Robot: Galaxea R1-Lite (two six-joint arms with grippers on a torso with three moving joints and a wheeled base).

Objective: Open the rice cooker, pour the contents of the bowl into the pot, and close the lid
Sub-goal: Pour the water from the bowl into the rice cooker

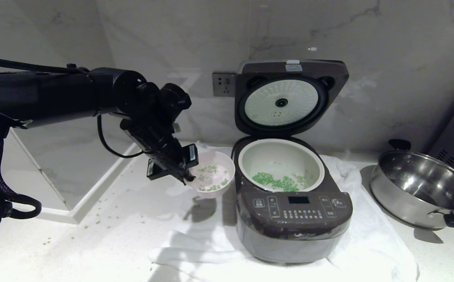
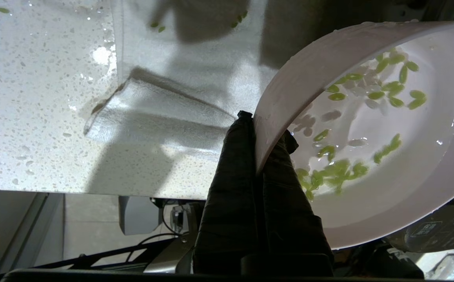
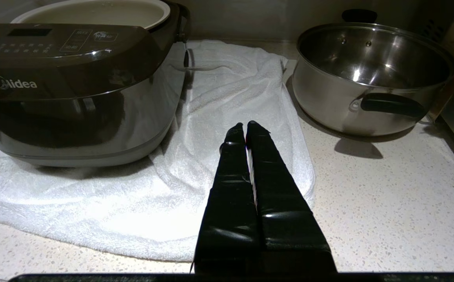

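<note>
The dark brown rice cooker [image 1: 293,219] [image 3: 66,78] stands on a white towel with its lid [image 1: 286,96] swung up against the wall. Its pale pot [image 1: 313,162] [image 3: 93,11] holds green bits of the contents [image 1: 276,182]. My left gripper [image 1: 186,176] [image 2: 264,135] is shut on the rim of the small bowl [image 1: 225,160] [image 2: 399,203], which hangs tilted in the air just left of the cooker. Green and white contents [image 2: 340,172] still cling inside the bowl. My right gripper [image 3: 246,127] is shut and empty, held up in front of the towel to the right of the cooker.
A shiny steel pan [image 1: 423,188] [image 3: 368,74] with black handles sits right of the cooker. The white towel [image 1: 368,243] [image 3: 219,98] lies under and around the cooker. Green bits [image 1: 93,223] are scattered on the counter at the left. A wall socket [image 1: 224,84] is behind.
</note>
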